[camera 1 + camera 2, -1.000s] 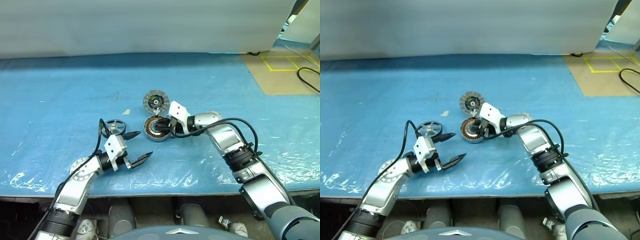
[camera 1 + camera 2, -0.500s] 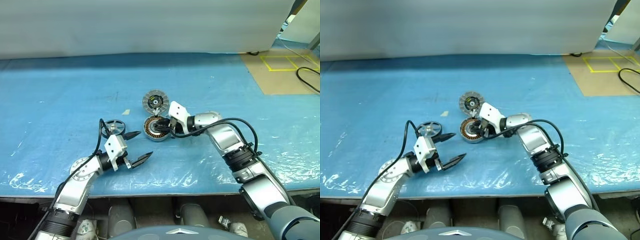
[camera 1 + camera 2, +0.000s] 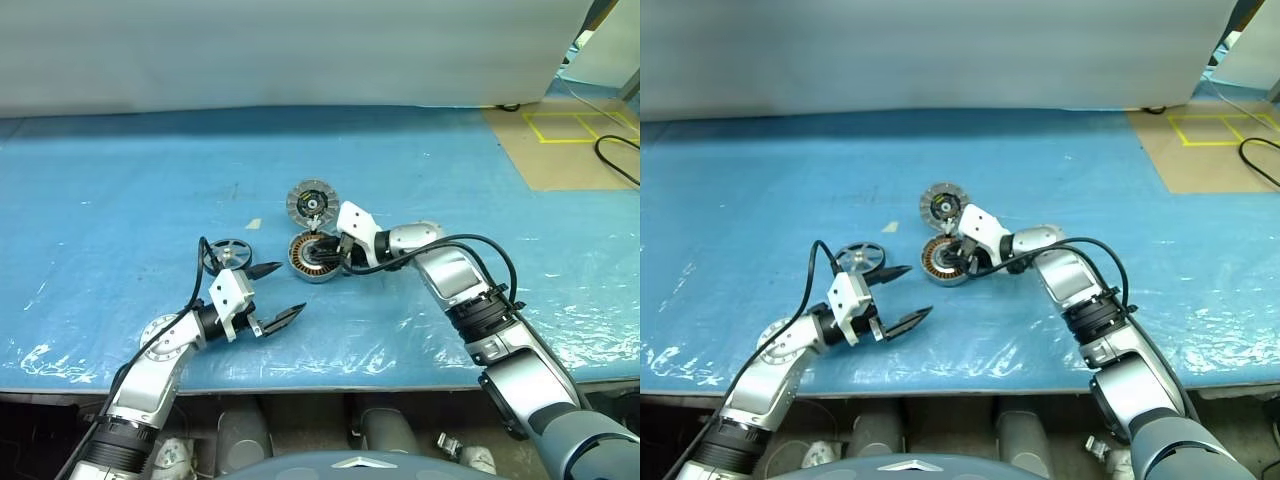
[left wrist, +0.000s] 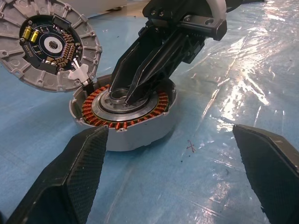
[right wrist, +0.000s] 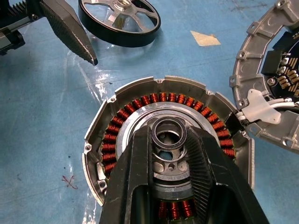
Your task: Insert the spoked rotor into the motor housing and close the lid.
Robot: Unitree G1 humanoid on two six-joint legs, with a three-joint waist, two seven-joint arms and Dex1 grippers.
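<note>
Just beyond the left gripper (image 3: 276, 292), the spoked rotor (image 3: 227, 253).

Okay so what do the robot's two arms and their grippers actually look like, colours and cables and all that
Both arms are silvery-grey metal segments joined by black ribbed collars, each with a thin black cable looping loosely from forearm to wrist. Each wrist carries a white boxy block. The left gripper and right gripper each have two matte black fingers, wedge-shaped and tapering to points, with finely textured inner faces.

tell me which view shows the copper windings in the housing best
The right wrist view: the motor housing is close, its copper ring seen from above. The left wrist view shows it at a slant under the right hand; the head views show it small.
</note>
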